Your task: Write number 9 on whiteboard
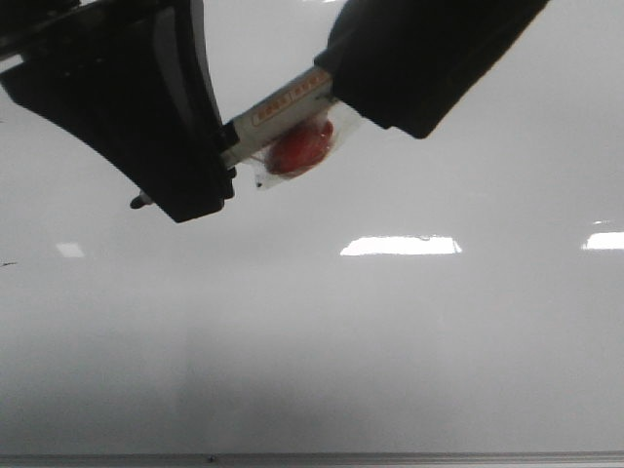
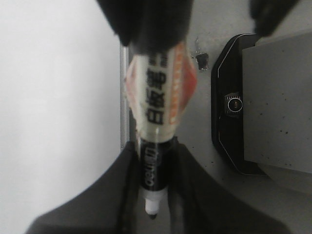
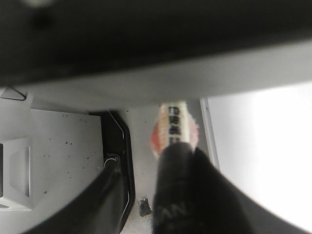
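A clear plastic sleeve (image 1: 297, 146) wraps the middle of the marker (image 1: 283, 112); inside it, pressed against the pen's barrel, sits something red (image 1: 300, 144), too blurred to name. In the left wrist view the same wrapping (image 2: 161, 92) bulges orange-red on both sides of the white barrel with its dark printed characters, and the marker's black lower section ends in a bare white and dark tip (image 2: 152, 207).

Both arms reach in over the whiteboard (image 1: 390, 331) and meet on the pen. The left gripper (image 1: 200, 175) comes down from the upper left of the front view, its dark fingers (image 2: 117, 190) closed on the black tip end of the marker, the tip poking out between them. The right gripper (image 1: 390, 73) descends from the upper right and is clamped on the opposite end, so the marker runs tilted between the two, lower at the left gripper. In the right wrist view the right fingers (image 3: 180, 185) wrap the barrel (image 3: 174, 124), with the sleeve's orange showing just beyond them.

The whiteboard fills the front view as a glossy pale surface with bright reflections, its thin grey frame strip (image 1: 390, 458) along the near edge. No drawn 9 can be made out on it; only a tiny dark dash (image 1: 9, 263) shows at the far left.
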